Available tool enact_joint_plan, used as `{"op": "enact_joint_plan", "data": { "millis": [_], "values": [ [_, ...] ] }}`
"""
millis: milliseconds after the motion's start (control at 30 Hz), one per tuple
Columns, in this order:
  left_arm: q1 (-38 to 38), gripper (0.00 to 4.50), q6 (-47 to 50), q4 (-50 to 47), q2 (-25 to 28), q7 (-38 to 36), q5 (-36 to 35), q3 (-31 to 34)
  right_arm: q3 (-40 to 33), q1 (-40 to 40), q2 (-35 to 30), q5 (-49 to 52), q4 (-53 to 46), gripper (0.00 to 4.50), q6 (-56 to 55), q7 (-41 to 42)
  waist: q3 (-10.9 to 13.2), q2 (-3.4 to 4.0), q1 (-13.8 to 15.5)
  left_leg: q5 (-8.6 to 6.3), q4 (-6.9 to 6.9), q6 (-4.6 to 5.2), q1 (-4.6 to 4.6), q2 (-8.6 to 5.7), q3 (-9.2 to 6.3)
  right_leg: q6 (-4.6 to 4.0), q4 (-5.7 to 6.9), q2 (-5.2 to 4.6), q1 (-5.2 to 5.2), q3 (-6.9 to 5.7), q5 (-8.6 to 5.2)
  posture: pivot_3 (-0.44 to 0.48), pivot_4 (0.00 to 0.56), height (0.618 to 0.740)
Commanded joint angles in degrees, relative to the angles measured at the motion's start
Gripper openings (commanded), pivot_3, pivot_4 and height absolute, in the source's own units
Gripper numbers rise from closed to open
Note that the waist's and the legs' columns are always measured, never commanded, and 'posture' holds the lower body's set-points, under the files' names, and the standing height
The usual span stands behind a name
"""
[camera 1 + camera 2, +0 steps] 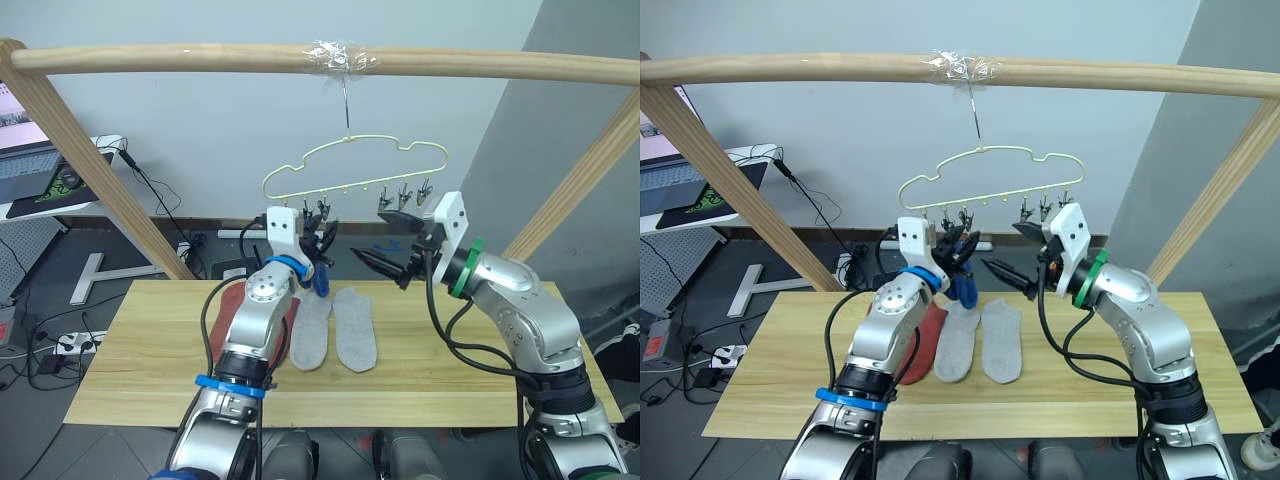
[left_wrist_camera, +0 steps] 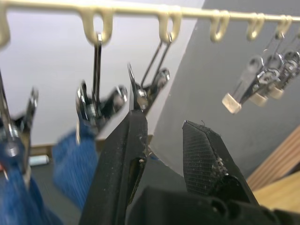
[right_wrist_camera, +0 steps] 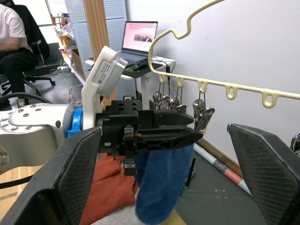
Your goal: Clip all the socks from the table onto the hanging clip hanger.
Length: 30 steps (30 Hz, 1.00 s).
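The counter (image 1: 150, 350) carried 2 light grey socks (image 1: 335, 330) side by side and 1 rust-red sock (image 1: 925, 340) partly under the left arm. Above it hung the clip hanger (image 1: 350, 170), with 2 blue socks (image 3: 161, 183) dangling from clips; any other socks were hidden. The step looked like clipping blue socks. The left gripper (image 2: 164, 145), fingers slightly parted and empty, sat beside the clips. The right gripper (image 3: 164, 154) was spread wide, empty. Next likely called for fetching a counter sock.
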Motion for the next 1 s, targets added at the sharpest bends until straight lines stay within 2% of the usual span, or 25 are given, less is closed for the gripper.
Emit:
{"op": "enact_joint_plan", "data": {
  "millis": [33, 467, 767, 1000],
  "values": [
    [-0.8, 1.56, -1.4, -0.2, -0.4, 1.0, 0.5, 0.8, -1.4, 0.1, -0.5, 0.8, -2.3, 4.50, -1.2, 0.0, 0.0, 0.00, 0.0, 0.00, 0.00, 0.00, 0.00, 0.00, 0.00, 0.00, 0.00, 0.00, 0.00, 0.00, 0.00, -0.038, 0.161, 0.740],
    [0.0, 1.56, -1.0, 0.0, -0.5, 1.6, 0.2, 1.2, -0.9, 0.1, -0.2, 0.5, -1.4, 4.50, -2.6, 0.4, 0.0, 0.00, 0.0, 0.00, 0.01, 0.00, 0.00, 0.00, -0.01, 0.00, 0.02, 0.00, 0.00, 0.00, 0.00, -0.038, 0.161, 0.740],
    [-5.0, 1.56, -4.2, 5.2, -1.6, 2.3, 0.7, 1.7, -0.8, 0.0, -0.2, 0.4, -1.6, 4.50, -2.6, 0.3, 0.0, 0.00, 0.0, 0.00, 0.03, -0.01, 0.00, -0.01, 0.00, 0.00, 0.03, 0.00, 0.00, -0.03, 0.00, -0.042, 0.152, 0.740],
    [-6.6, 1.56, -5.4, 5.8, -1.8, 2.4, 0.7, 1.9, -0.8, 0.1, -0.1, 0.5, -2.5, 4.50, -1.9, -0.5, 0.0, 0.00, -0.2, 0.01, 0.03, -0.01, 0.00, 0.00, 0.01, 0.00, 0.03, 0.00, -0.01, 0.00, 0.00, -0.055, 0.141, 0.740]
  ]
}}
